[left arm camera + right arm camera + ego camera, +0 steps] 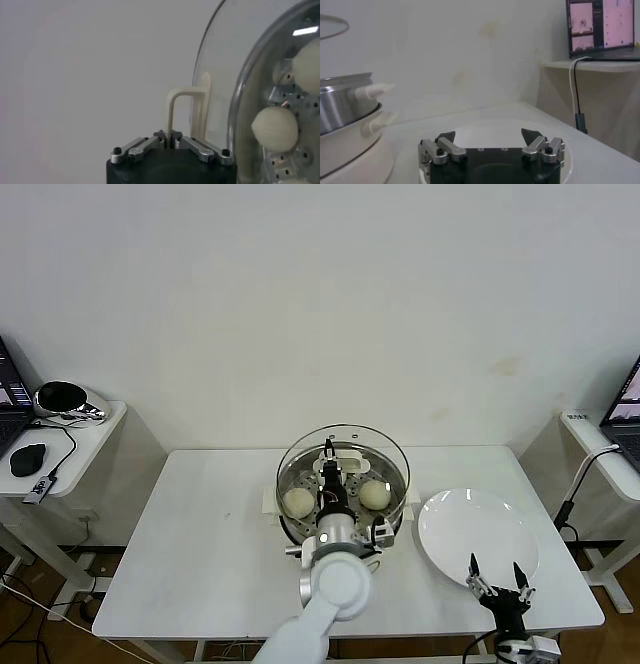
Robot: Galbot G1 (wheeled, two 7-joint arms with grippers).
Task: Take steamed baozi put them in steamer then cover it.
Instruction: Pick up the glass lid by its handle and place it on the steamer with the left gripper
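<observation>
So the left gripper [329, 452] is pinched tight on the cream-white oblong handle of the round clear glass cover w/ metal rim [342, 446], holding it over the shiny round stainless steamer on its white base [340, 522], which sits mid-table on the white rectangular table [200, 534]. In the left wrist view the gripper [168, 136] has its fingers closed around the handle loop, and the glass cover [235, 65] fills the side of the shot. Thru the glass you can see the cream-white round steamed baozi [274, 128] lying on the perforated tray; the head view shows two of them, one left [298, 502] and one right [374, 494] of the arm, and the arm itself blocks the middle of the pot so can't tell what else is in there. The flat round white plate [478, 529] sits just beside the steamer on the right, nothing on it. The right gripper [497, 580] hangs over the plate's near edge, fingers spread wide, gripping nothing; same in its wrist view [491, 143], w/ the steamer wall [342, 102] off to one side. Around it: side desks either side, a black mouse [28, 459] on the left one, and a laptop [602, 27] w/ cable on the right.
</observation>
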